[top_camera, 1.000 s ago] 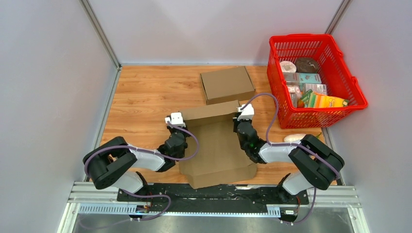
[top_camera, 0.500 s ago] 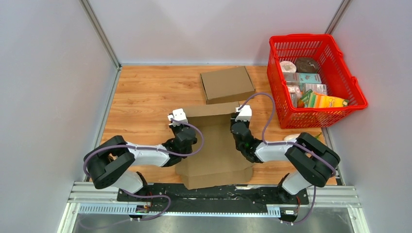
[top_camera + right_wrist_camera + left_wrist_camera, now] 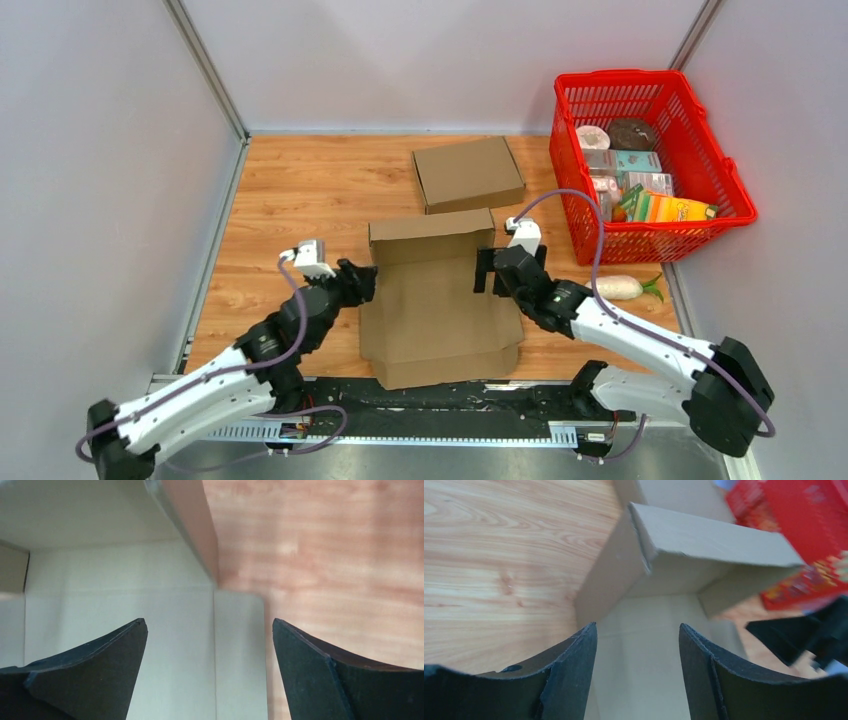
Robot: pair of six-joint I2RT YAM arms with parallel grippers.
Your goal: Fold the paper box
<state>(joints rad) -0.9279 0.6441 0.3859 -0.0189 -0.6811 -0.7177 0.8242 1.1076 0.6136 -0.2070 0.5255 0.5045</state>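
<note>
I have both arms low over the wooden surface, one on each side of the paper box, which lies in the middle just ahead of the arm bases. Its far wall stands upright with a short flap turned in at each end, and the rest of it lies as a flat panel towards me. My left gripper sits just beside the box's left edge. On the left wrist camera its fingers are spread apart with only the box floor showing between them, and they clamp nothing. My right gripper is at the box's right edge. On its wrist camera the fingers are splayed wide above the flat panel and the bare wood, also holding nothing. I cannot tell whether either gripper touches the cardboard. A closed cardboard box rests behind, a red basket of groceries stands at the right, and a white radish lies below it.
</note>
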